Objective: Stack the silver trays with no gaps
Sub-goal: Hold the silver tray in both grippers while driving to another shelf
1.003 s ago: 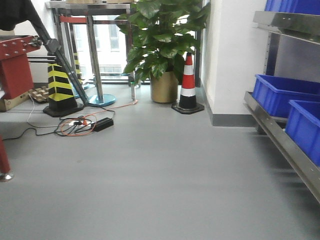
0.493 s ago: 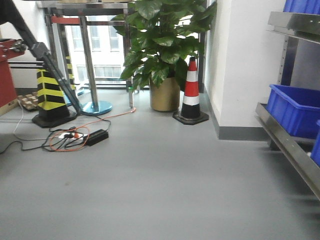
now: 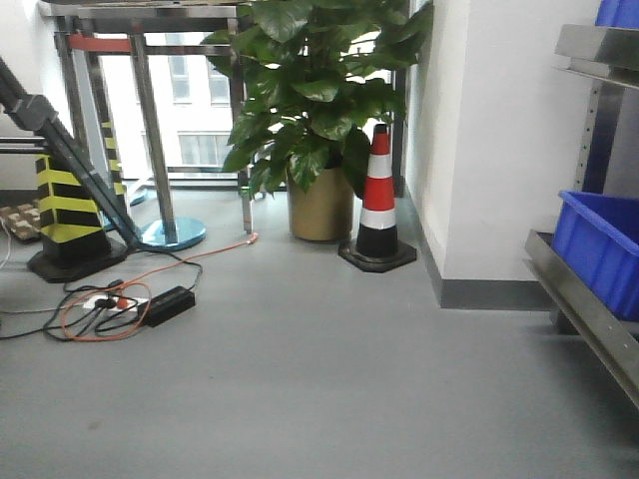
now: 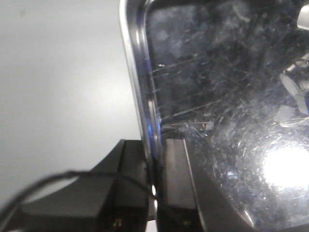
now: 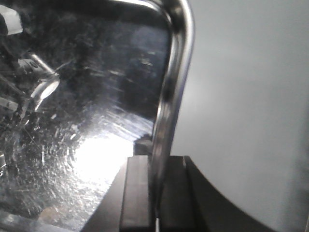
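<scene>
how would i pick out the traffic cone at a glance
Find the white wall corner beside the big potted plant. The traffic cone stands between them, red-and-white striped on a black base, unlike the yellow-and-black post far left.

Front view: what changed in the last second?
The base rolled forward: cone and plant grew larger, the striped post slid left, the blue bin slid right, and the red table dropped out of frame. The floor items themselves kept their places. Wrist views exist only for now: left gripper and right gripper each clamp a tray rim.
</scene>
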Tool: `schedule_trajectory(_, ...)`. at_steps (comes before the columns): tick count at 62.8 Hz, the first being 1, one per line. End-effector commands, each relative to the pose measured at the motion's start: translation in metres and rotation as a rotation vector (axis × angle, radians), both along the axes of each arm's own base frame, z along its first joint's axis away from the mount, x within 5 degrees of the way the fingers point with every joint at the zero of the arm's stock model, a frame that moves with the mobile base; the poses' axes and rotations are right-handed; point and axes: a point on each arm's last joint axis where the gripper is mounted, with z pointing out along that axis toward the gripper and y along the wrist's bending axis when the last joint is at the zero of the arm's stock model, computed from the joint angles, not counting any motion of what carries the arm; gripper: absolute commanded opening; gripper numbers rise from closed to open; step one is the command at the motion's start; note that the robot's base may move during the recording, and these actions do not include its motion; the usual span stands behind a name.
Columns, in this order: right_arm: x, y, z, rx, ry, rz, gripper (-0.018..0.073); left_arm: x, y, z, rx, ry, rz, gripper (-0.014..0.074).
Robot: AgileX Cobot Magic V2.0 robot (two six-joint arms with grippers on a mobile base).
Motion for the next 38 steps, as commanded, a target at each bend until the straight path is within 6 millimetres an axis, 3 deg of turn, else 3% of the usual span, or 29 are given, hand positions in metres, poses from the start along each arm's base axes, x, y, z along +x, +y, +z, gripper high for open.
schedule_trajectory(1,-0.0074,-0.0098,0.0280,0.023,-0.138,0.006,0.0058,-0.0084,0.0117,0.0138,0.056,-0.035,-0.002,-0.0048)
schedule_trajectory(38,-0.0074,-0.0098,0.0280,0.023,-0.138,0.006,0.0058,-0.0082,0.0111,0.0134,0.054,-0.032,-0.003,-0.0048)
